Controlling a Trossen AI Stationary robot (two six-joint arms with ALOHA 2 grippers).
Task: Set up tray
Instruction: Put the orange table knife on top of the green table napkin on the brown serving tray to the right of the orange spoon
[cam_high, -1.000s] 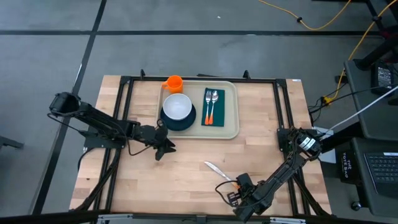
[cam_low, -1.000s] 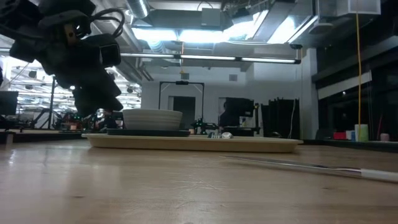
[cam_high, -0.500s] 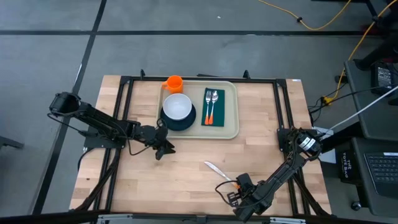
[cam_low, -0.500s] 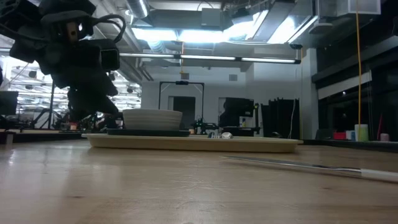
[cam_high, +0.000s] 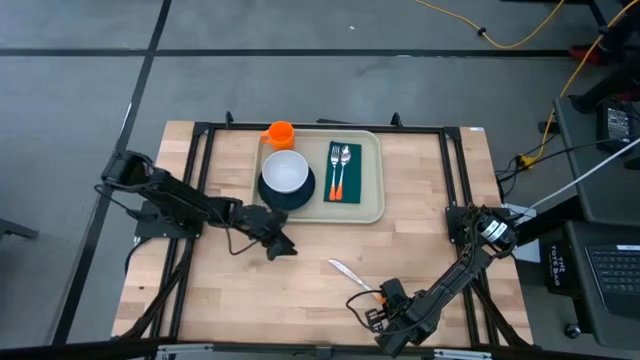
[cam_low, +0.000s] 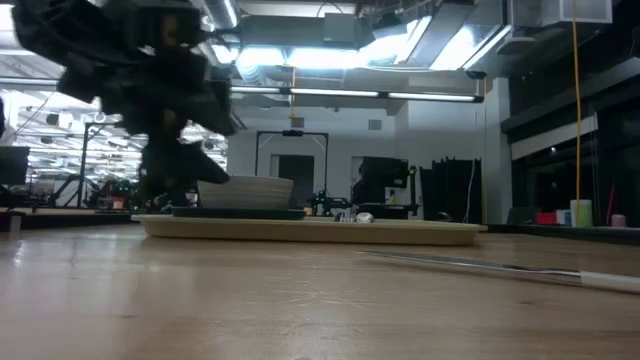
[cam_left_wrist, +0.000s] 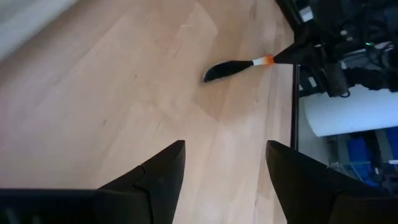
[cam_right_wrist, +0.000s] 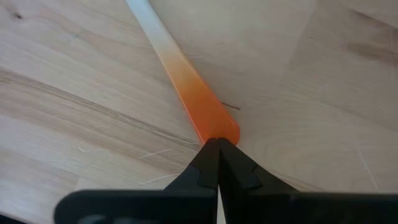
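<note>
1. Right hand (cam_high: 385, 300) sits low at the near edge of the pale wooden surface (cam_high: 420, 230). Right wrist view: its dark fingers (cam_right_wrist: 217, 165) are pressed together, tips touching the orange handle end of a knife w/ a pale blade (cam_right_wrist: 186, 84); handle lies in front of the tips, not between them.
2. High view shows the same knife (cam_high: 348, 272) flat on the wood, blade pointing toward the surface's middle; low view shows it as a thin line (cam_low: 480, 265) near the camera.
3. Left hand (cam_high: 278, 246) is above bare wood, just in front of the tray's near-left corner. Left wrist view only: fingers (cam_left_wrist: 158, 174) spread, nothing between them, knife (cam_left_wrist: 239, 65) farther off.
4. Large beige rectangular plastic tray w/ raised rim (cam_high: 376, 175) lies at the far middle of the surface. On it: white bowl (cam_high: 286, 171) on a dark round plate (cam_high: 302, 197), left half; dark green napkin (cam_high: 352, 190) w/ orange-handled fork & spoon (cam_high: 339, 170), right half.
5. Orange cup (cam_high: 279, 134) stands on the tray's far-left corner. Low view hides it; tray (cam_low: 310, 230) shows there as a thin beige strip.
</note>
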